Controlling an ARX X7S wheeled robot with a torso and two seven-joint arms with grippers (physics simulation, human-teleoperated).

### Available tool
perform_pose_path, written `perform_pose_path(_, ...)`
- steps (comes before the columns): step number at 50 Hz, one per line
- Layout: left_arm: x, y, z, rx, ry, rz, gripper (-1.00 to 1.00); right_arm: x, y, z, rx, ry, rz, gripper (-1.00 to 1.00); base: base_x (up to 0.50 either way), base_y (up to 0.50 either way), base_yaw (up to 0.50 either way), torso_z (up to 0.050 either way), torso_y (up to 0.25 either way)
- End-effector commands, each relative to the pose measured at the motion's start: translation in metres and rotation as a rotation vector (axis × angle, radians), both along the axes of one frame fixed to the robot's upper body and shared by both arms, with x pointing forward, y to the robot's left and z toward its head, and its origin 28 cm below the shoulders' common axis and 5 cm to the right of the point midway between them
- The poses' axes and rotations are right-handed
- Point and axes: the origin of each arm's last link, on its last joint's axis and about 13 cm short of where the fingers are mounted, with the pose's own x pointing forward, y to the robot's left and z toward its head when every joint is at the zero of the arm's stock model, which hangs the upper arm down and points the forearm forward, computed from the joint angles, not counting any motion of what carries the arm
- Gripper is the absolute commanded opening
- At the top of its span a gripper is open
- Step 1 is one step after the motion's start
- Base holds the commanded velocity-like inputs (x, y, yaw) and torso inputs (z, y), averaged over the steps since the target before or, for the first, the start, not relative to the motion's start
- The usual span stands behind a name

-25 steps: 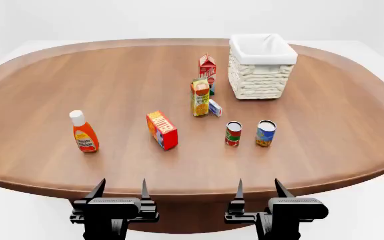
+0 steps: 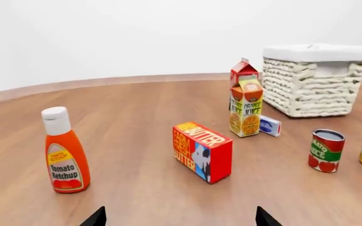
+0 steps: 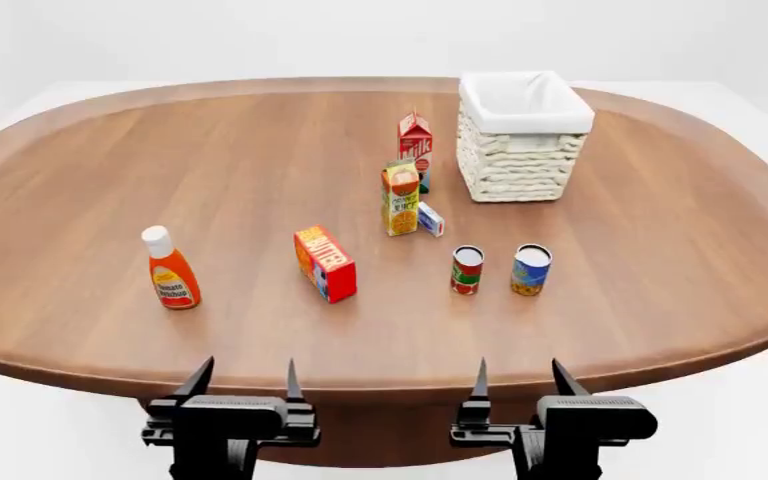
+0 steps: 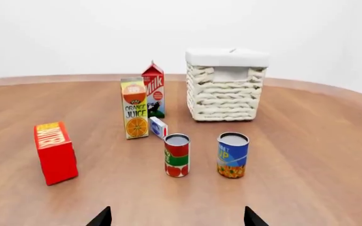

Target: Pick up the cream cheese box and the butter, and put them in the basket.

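Note:
The butter (image 3: pixel 325 263) (image 2: pixel 201 151) (image 4: pixel 55 152), a red-orange box with yellow panels, lies mid-table. Beside the orange juice carton (image 3: pixel 400 199) stands the small white-and-blue cream cheese box (image 3: pixel 430 218) (image 2: pixel 269 126) (image 4: pixel 158 127). At the back right is the white wicker basket (image 3: pixel 524 160) (image 2: pixel 312 84) (image 4: pixel 225 89), its cloth liner folded over the rim. My left gripper (image 3: pixel 243 379) (image 2: pixel 179 217) and right gripper (image 3: pixel 519 378) (image 4: pixel 176 217) hover open and empty at the near table edge, well short of all the items.
A ketchup bottle (image 3: pixel 169 268) stands at the left. A red milk carton (image 3: pixel 415 141) is behind the juice. Two cans, a red-green one (image 3: pixel 467 270) and a blue-labelled one (image 3: pixel 531 269), stand between my right gripper and the cream cheese box. The wooden table (image 3: pixel 157 160) is oval.
The head view has shifted slightly, so the table items sit a touch differently in frame. Neither gripper nor any item has visibly moved.

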Motion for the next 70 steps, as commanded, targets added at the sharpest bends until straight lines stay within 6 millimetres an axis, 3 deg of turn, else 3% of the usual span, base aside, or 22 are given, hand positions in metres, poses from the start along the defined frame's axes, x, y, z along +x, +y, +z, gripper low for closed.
perform_pose_path(1, 0.0, 0.0, -0.001, -0.003, 0.001, -0.005, 1.0, -0.001, 0.001, -0.001, -0.001, 0.006, 0.005, 1.0, 0.0, 0.0, 0.0, 0.0, 0.0)
perform_pose_path(14, 0.0, -0.001, 0.0, -0.001, -0.007, -0.009, 1.0, -0.001, 0.0, -0.001, 0.005, 0.013, 0.008, 1.0, 0.0, 0.0, 0.0, 0.0, 0.0)
perform_pose_path(17, 0.0, 0.006, 0.016, -0.004, -0.09, 0.033, 1.0, 0.003, -0.005, 0.014, 0.016, -0.066, -0.028, 1.0, 0.0, 0.0, 0.0, 0.0, 0.0)
perform_pose_path(22, -0.008, 0.025, 0.059, 0.002, -0.34, 0.169, 1.0, 0.01, -0.029, 0.073, 0.118, -0.404, -0.17, 1.0, 0.0, 0.0, 0.0, 0.0, 0.0)
perform_pose_path(25, -0.014, 0.032, 0.074, 0.019, -0.42, 0.221, 1.0, 0.008, -0.037, 0.089, 0.098, -0.494, -0.218, 1.0, 0.0, 0.0, 0.0, 0.0, 0.0)
perform_pose_path(27, -0.023, 0.041, 0.094, 0.034, -0.536, 0.28, 1.0, 0.003, -0.042, 0.11, 0.091, -0.615, -0.242, 1.0, 0.0, 0.0, 0.0, 0.0, 0.0)
perform_pose_path(36, -0.049, 0.054, 0.128, 0.118, -0.766, 0.372, 1.0, -0.014, -0.044, 0.142, 0.087, -0.87, -0.234, 1.0, 0.01, 0.0, 0.0, 0.0, 0.0)
perform_pose_path(46, -0.06, 0.06, 0.138, 0.134, -0.863, 0.413, 1.0, -0.025, -0.044, 0.154, 0.03, -1.008, -0.202, 1.0, 0.4, 0.0, 0.0, 0.0, 0.0)
perform_pose_path(70, -0.058, 0.059, 0.138, 0.141, -0.862, 0.407, 1.0, -0.026, -0.037, 0.152, 0.033, -0.97, -0.122, 1.0, 0.5, 0.0, 0.0, 0.0, 0.0)
